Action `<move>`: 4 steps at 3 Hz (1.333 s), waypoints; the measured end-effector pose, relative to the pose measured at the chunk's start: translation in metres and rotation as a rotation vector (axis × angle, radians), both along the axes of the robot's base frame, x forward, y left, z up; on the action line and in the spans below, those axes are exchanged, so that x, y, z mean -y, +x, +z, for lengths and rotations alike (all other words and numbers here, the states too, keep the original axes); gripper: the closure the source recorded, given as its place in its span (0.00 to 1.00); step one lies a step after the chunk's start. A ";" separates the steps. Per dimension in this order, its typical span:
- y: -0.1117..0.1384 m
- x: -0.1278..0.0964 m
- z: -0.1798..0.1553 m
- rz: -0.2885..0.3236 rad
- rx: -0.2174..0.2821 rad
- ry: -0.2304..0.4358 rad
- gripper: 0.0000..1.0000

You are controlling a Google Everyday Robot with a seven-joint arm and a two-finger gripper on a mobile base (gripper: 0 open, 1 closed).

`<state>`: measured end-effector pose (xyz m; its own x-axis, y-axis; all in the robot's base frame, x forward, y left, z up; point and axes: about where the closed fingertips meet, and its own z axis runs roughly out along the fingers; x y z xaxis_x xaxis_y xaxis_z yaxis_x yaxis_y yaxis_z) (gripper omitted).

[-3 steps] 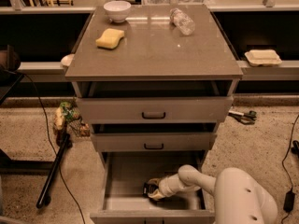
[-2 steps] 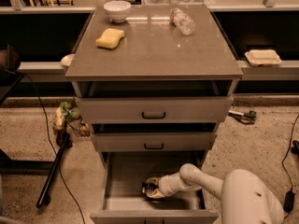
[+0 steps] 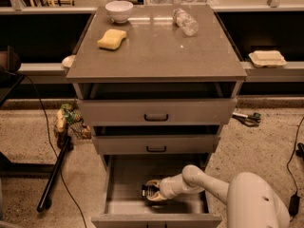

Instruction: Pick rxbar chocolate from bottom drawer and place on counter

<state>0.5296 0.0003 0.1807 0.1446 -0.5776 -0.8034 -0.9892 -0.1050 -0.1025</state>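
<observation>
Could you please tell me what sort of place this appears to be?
Probably a robot lab mock-up kitchen: a drawer cabinet on speckled floor, loose cables, and the hand down in the bottom drawer.

My gripper (image 3: 153,193) is inside the open bottom drawer (image 3: 118,179), at 6 o'clock from the counter (image 3: 156,56), with the rxbar chocolate (image 3: 147,191) at its tip. Counter holds a yellow sponge (image 3: 112,38) at 10 o'clock, a white bowl (image 3: 118,9) at 11 and a bottle (image 3: 185,22) at 1.
</observation>
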 end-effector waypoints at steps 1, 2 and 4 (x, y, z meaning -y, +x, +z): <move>-0.006 -0.015 0.028 0.067 -0.005 -0.005 1.00; -0.016 -0.030 0.078 0.142 0.026 -0.024 1.00; -0.046 -0.045 0.123 0.227 0.052 -0.039 1.00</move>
<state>0.4838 0.0451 0.3033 0.3154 -0.5556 -0.7693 -0.9331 -0.3293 -0.1448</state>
